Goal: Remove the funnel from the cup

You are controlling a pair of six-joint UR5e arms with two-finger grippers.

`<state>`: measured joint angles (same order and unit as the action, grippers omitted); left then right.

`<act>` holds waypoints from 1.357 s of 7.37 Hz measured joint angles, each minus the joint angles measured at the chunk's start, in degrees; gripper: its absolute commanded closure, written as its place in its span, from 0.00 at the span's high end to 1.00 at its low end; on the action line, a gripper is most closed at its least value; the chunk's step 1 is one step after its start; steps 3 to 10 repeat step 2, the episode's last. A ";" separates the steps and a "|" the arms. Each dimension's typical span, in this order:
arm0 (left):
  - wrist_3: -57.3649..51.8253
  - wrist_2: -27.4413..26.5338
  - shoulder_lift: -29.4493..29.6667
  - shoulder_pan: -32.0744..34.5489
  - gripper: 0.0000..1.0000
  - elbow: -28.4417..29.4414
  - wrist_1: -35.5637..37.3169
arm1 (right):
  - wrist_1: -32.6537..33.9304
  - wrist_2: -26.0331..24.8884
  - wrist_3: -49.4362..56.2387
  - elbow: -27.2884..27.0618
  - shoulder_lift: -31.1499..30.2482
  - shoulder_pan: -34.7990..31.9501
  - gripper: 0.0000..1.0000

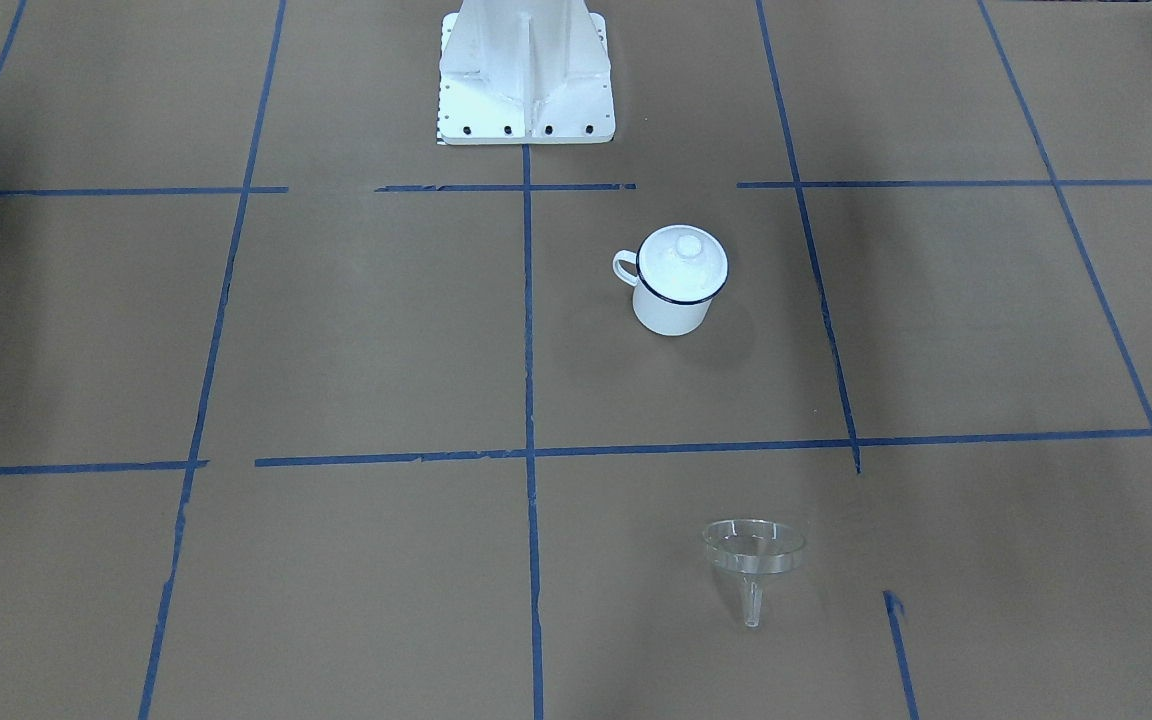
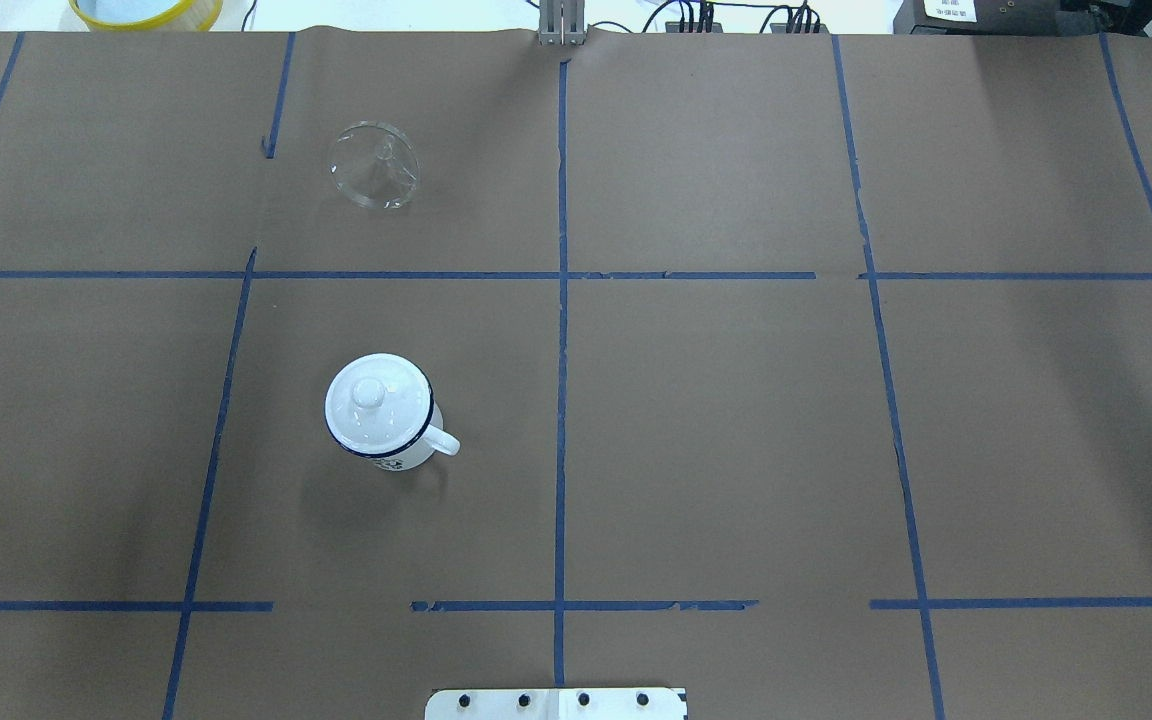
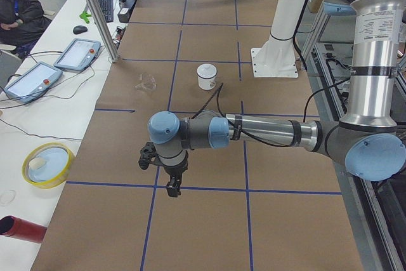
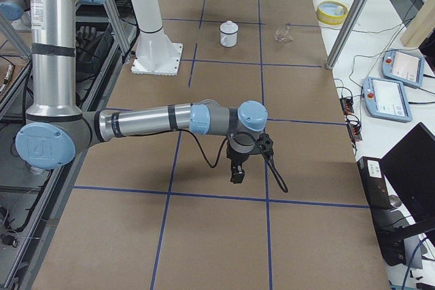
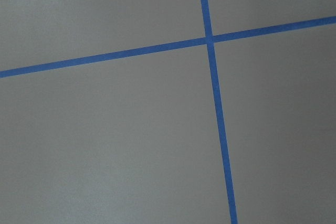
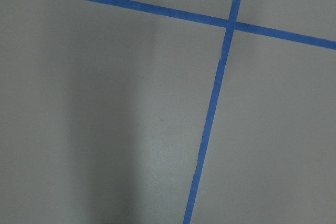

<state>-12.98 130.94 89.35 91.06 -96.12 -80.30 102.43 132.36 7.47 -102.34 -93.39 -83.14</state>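
Note:
The white enamel cup (image 1: 674, 305) with a dark blue rim stands upright on the brown table, and a white domed lid (image 1: 683, 260) sits on it. The clear funnel (image 1: 753, 552) lies on its side on the table, well apart from the cup. Both also show in the overhead view, the cup (image 2: 408, 457) and the funnel (image 2: 374, 166). My left gripper (image 3: 172, 190) hangs above the table far from both, seen only in the exterior left view. My right gripper (image 4: 236, 176) hangs likewise, seen in the exterior right view and at the top edge of the left one. I cannot tell whether either is open or shut.
The robot's white base (image 1: 526, 75) stands behind the cup. A yellow bowl (image 3: 47, 164), a red cylinder (image 3: 19, 228) and control tablets (image 3: 76, 54) lie on the side bench. An operator (image 3: 19, 11) sits beyond. Blue tape lines cross the table.

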 measured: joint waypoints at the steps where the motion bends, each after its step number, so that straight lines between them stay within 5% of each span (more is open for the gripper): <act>1: -0.04 0.01 0.02 0.01 1.00 -0.31 -0.02 | -0.01 0.00 0.00 0.02 0.01 0.00 1.00; 10: -0.08 0.01 0.03 0.04 1.00 -0.66 -0.03 | -0.03 0.00 0.00 0.03 -0.01 0.00 1.00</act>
